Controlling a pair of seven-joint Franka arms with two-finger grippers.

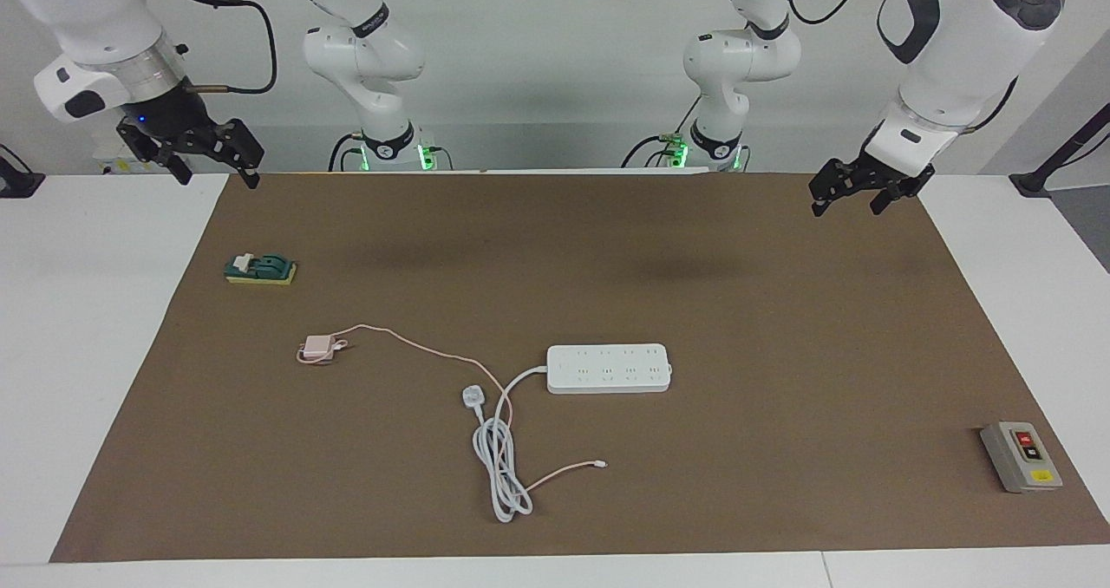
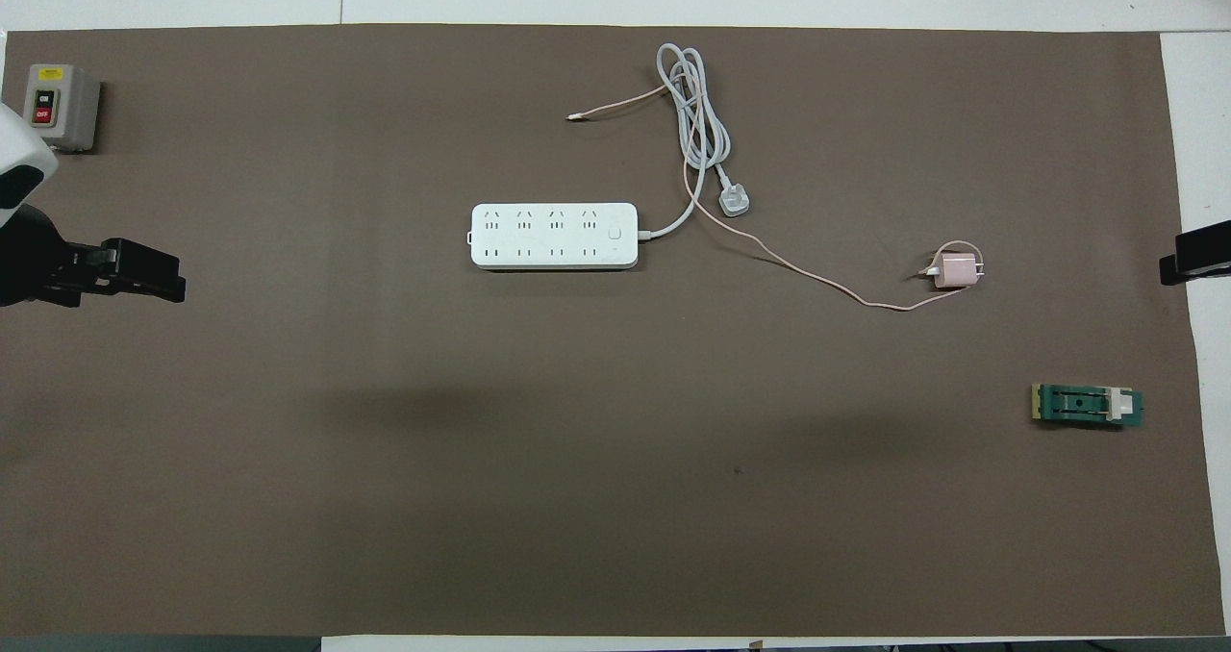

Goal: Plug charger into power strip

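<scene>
The charger, a small pink cube, lies on the brown mat toward the right arm's end. Its thin pink cable runs past the power strip's cord to a small white connector. The white power strip lies flat mid-mat with its sockets facing up, nothing plugged in. My right gripper hangs open over the mat's edge at its own end, holding nothing. My left gripper hangs open and bare over the mat's edge at the left arm's end.
The strip's thick white cord lies coiled farther from the robots, ending in a three-pin plug. A grey button box sits at the left arm's end. A green block lies near the charger.
</scene>
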